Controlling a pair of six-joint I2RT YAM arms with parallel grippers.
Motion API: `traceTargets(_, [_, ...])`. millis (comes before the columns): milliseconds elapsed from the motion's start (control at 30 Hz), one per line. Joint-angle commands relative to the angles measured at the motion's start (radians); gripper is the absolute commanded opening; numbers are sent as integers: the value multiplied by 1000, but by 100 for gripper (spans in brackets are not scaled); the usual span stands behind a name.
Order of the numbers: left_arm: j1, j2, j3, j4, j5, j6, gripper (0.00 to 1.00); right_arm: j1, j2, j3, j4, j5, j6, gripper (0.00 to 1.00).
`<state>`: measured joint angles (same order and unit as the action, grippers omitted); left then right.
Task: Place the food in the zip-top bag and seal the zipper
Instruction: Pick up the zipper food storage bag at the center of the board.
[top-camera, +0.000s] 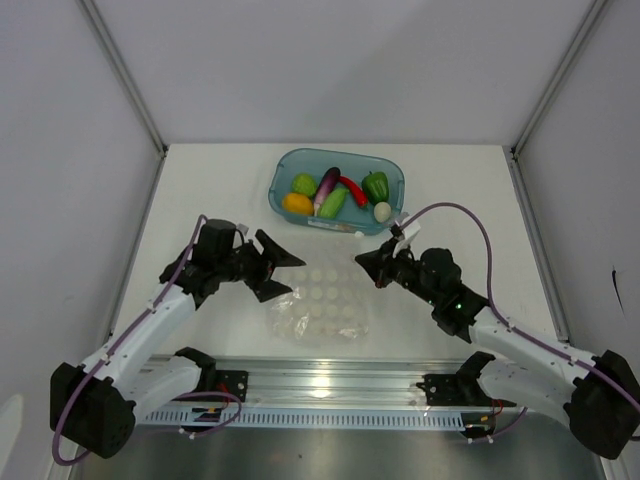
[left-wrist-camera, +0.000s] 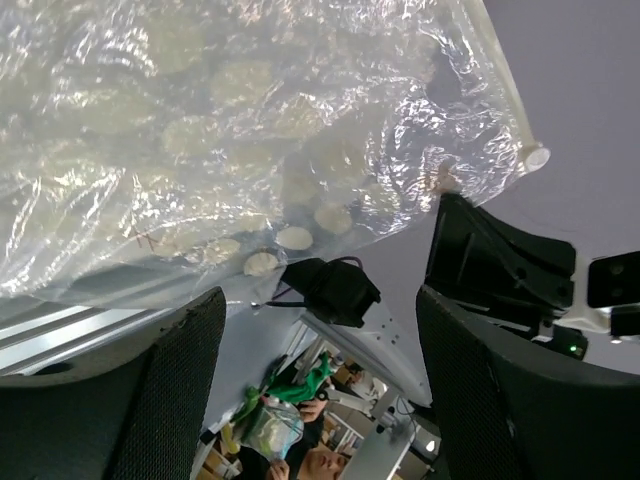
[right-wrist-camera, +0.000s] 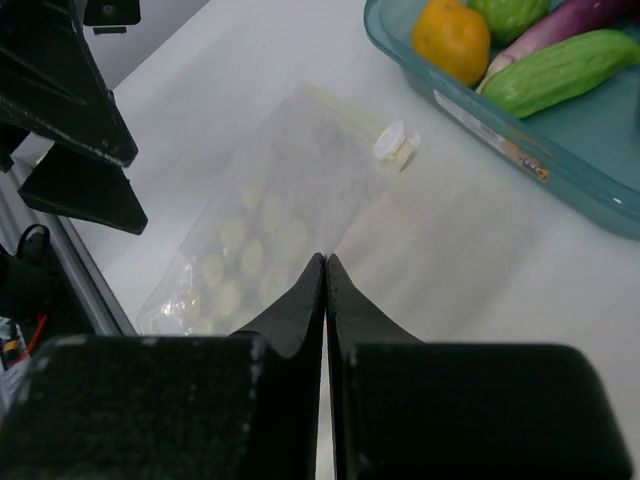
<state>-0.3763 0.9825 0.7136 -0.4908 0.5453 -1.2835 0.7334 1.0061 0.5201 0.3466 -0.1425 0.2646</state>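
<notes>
My right claw (right-wrist-camera: 325, 264) is clenched, its two fingers pressed flat together, with the tips raised at the far right edge of the zip-top bag (right-wrist-camera: 262, 215). I cannot tell whether any film is caught between them. A small white clip (right-wrist-camera: 397, 146) sits at the bag's far right corner, just short of the tray. My left claw (top-camera: 295, 277) is released, fingers (left-wrist-camera: 180, 390) spread wide at the bag's left edge. From its wrist view the crinkly plastic fills the upper frame, and nothing lies between the fingers. The bag is over the table (top-camera: 200, 190), between the two claws, with pale round markings showing through it. Past it, at the far side, the teal tray (top-camera: 395, 172) holds all the food: the purple eggplant (top-camera: 327, 188), red chili (top-camera: 352, 188), two green peppers (top-camera: 376, 185), the light green vegetable (top-camera: 333, 203), the yellow-orange piece (top-camera: 297, 204) and the white egg (top-camera: 382, 211).
</notes>
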Motion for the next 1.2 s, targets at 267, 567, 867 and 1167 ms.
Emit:
traceTargets(267, [-1, 68, 139, 14, 84, -145, 81, 107, -156, -42, -73, 126, -232, 0])
traceTargets(567, [-16, 251, 315, -136, 166, -50, 85, 192, -218, 8, -161, 166, -332, 0])
traceTargets(867, [-18, 297, 362, -184, 177, -19, 85, 224, -136, 150, -185, 118, -390, 0])
traceTargets(1167, [-1, 268, 348, -200, 140, -119, 85, 317, -104, 221, -244, 184, -467, 0])
